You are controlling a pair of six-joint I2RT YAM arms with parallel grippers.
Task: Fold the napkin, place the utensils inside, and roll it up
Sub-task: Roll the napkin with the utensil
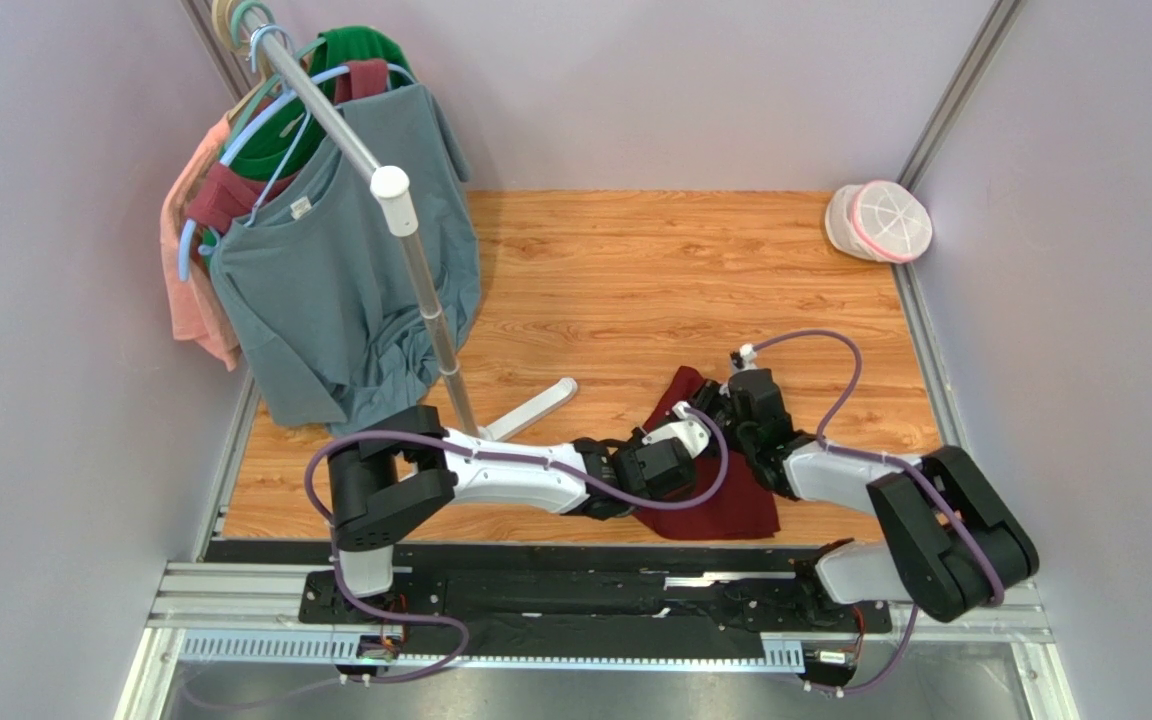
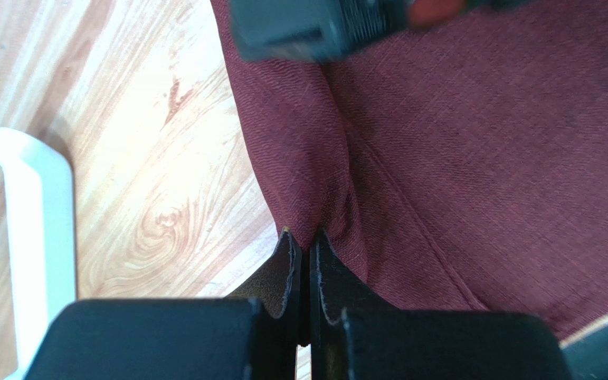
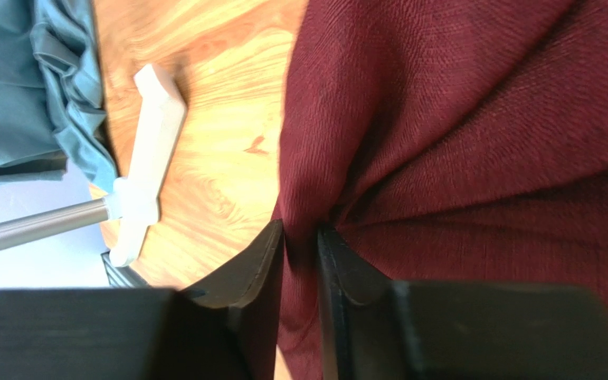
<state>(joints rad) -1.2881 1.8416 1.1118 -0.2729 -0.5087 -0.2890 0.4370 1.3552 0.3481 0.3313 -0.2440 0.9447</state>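
The maroon napkin (image 1: 732, 503) lies bunched on the wooden table near the front, between my two arms. My left gripper (image 1: 675, 447) is shut on the napkin's left edge; in the left wrist view the closed jaws (image 2: 309, 241) pinch a fold of the cloth (image 2: 482, 158). My right gripper (image 1: 720, 408) is opening at the napkin's far corner; in the right wrist view (image 3: 301, 236) a ridge of cloth (image 3: 482, 119) runs between the fingers. The two grippers are close together. The fork is not in view.
A clothes rack with a metal pole (image 1: 425, 285) and hanging shirts (image 1: 327, 285) stands at the back left. Its white base leg (image 1: 530, 408) lies just left of the napkin (image 2: 37, 229) (image 3: 152, 134). A white and pink container (image 1: 883, 222) sits at the back right corner.
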